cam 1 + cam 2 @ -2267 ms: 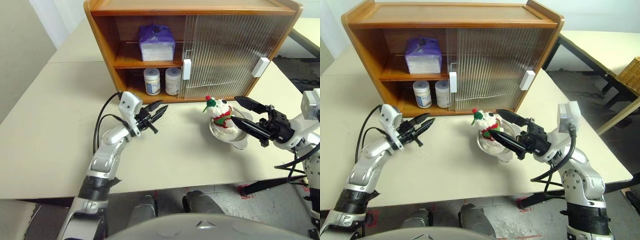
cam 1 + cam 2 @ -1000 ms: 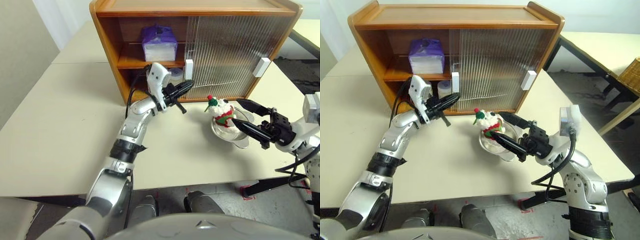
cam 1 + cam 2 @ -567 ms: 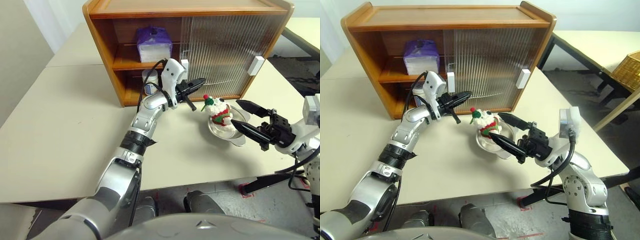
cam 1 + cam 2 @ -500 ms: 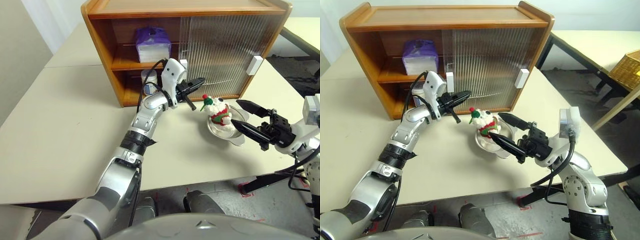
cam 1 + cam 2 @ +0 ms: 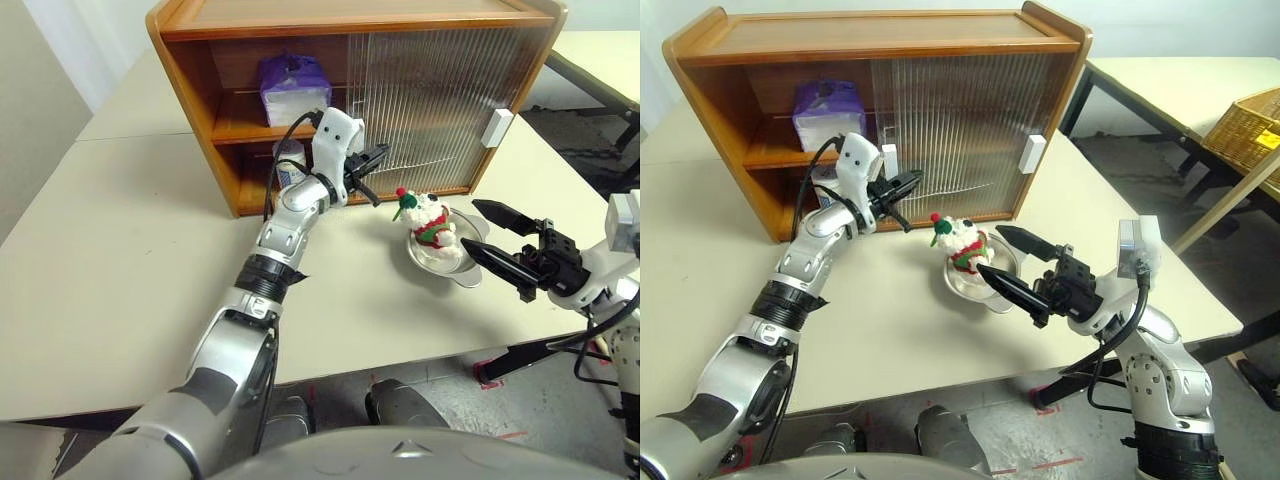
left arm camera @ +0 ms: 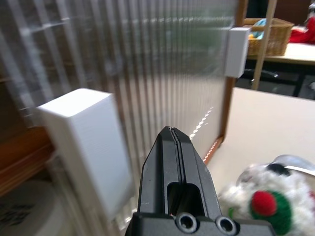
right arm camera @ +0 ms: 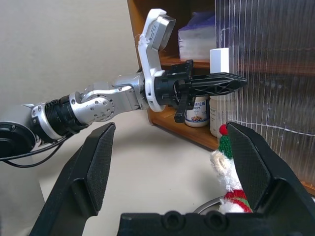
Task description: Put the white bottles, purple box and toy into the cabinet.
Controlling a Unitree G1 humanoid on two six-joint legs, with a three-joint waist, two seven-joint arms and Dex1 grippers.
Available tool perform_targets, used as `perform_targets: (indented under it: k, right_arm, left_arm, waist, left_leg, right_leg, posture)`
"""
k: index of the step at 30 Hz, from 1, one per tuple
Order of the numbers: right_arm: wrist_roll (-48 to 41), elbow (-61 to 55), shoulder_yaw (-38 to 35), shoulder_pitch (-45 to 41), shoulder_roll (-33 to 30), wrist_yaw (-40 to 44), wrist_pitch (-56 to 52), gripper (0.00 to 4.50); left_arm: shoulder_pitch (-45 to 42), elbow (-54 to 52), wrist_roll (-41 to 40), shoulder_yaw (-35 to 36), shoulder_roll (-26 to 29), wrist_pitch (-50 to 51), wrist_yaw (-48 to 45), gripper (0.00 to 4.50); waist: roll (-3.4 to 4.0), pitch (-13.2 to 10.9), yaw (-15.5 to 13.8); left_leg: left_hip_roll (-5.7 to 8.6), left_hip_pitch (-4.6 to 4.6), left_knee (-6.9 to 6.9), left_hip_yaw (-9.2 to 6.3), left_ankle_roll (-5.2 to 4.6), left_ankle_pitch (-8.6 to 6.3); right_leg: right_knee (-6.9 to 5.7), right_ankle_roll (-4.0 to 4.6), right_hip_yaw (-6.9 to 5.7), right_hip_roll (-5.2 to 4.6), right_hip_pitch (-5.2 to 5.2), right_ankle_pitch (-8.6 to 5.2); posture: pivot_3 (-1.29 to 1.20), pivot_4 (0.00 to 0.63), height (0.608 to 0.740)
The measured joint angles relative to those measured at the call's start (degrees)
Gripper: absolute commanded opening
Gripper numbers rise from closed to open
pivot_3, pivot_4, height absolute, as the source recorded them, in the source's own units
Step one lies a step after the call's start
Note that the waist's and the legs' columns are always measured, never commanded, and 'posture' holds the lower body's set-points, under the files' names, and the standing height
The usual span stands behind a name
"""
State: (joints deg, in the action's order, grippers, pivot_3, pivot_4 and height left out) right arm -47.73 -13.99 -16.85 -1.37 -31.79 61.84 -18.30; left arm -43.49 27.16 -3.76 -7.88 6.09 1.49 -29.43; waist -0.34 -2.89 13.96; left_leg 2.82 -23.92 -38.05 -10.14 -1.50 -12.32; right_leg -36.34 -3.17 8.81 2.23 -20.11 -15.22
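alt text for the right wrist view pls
Open right gripper frames the toy in a steel bowl. Beyond, the shut left gripper points at the cabinet door's white handle, with white bottles and the purple box shelved.

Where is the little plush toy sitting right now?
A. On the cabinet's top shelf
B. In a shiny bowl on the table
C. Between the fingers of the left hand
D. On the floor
B: the toy sits in the steel bowl on the table, in front of the cabinet, with the left hand shut and empty nearby.
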Motion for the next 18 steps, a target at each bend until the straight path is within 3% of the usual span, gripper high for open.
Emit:
perform_targets:
  k: [18]
  right_arm:
    - [0.53,1.25,0.21,-1.65,0.15,1.12,0.05,4.50]
  left_arm:
    - [1.37,-1.36,0.95,0.12,4.21,0.69,0.70,0.04]
  waist:
    - [0.03,0.02,-0.31]
  left_leg:
    - [-0.06,0.13,-0.05,0.06,0.00,0.15]
  right_leg:
    - [-0.03,0.17,-0.02,0.01,0.02,0.26]
  posture:
    - [-0.29,0.029,0.740]
